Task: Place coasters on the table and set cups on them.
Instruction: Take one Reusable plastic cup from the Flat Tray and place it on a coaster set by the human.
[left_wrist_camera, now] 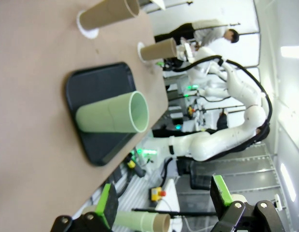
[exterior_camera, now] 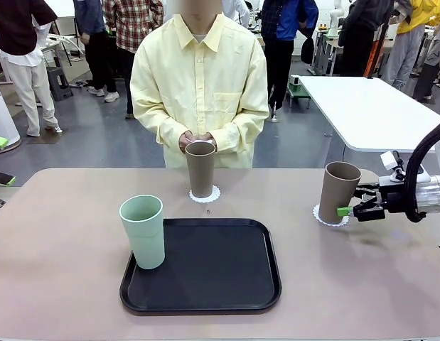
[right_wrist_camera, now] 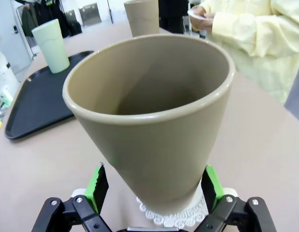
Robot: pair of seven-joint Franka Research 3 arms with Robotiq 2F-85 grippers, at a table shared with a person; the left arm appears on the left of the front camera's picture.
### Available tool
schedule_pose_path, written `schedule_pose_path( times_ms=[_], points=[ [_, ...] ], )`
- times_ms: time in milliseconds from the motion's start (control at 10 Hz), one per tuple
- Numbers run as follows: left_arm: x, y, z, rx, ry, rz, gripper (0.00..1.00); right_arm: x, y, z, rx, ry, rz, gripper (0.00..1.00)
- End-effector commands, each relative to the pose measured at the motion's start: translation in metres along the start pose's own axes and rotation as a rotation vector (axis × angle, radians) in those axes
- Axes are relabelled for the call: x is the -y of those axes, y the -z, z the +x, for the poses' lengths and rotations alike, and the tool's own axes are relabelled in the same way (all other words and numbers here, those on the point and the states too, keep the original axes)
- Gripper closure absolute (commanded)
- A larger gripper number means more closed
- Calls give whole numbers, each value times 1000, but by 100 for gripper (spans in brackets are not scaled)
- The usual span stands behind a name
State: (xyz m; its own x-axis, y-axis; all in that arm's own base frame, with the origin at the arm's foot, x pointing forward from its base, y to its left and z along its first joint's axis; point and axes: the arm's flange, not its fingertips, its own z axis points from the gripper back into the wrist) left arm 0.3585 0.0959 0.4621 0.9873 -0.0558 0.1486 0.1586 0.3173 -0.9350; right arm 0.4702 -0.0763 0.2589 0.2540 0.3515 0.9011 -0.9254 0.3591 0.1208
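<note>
Brown cup (right_wrist_camera: 149,121) sits upright between the pads of my right hand (right_wrist_camera: 154,186), base over its coaster (right_wrist_camera: 163,217).
I'm released, slight gap one side. Risk: backing off tips it across the surface (exterior_camera: 63,234). Left hand (left_wrist_camera: 163,198) released, empty. Mint cup (exterior_camera: 143,231) on tray (exterior_camera: 220,277).
</note>
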Motion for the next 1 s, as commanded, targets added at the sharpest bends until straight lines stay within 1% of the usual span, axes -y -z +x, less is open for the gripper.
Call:
schedule_pose_path(
  times_ms=[0,200,400,500,700,900],
  points=[
    [1,-1,0,5,14,-10,0,-13,-9,0,-97,43,18,0],
    [1,-1,0,5,14,-10,0,-19,-16,3,-198,61,21,0],
    [1,-1,0,5,14,-10,0,-32,-25,19,-278,65,7,0],
    [1,-1,0,5,14,-10,0,-43,-31,33,-306,46,-5,0],
    [1,-1,0,5,14,-10,0,-73,-43,70,-411,-29,-31,0],
    [1,-1,0,5,14,-10,0,-101,-49,106,-553,-80,-16,0]
  ],
)
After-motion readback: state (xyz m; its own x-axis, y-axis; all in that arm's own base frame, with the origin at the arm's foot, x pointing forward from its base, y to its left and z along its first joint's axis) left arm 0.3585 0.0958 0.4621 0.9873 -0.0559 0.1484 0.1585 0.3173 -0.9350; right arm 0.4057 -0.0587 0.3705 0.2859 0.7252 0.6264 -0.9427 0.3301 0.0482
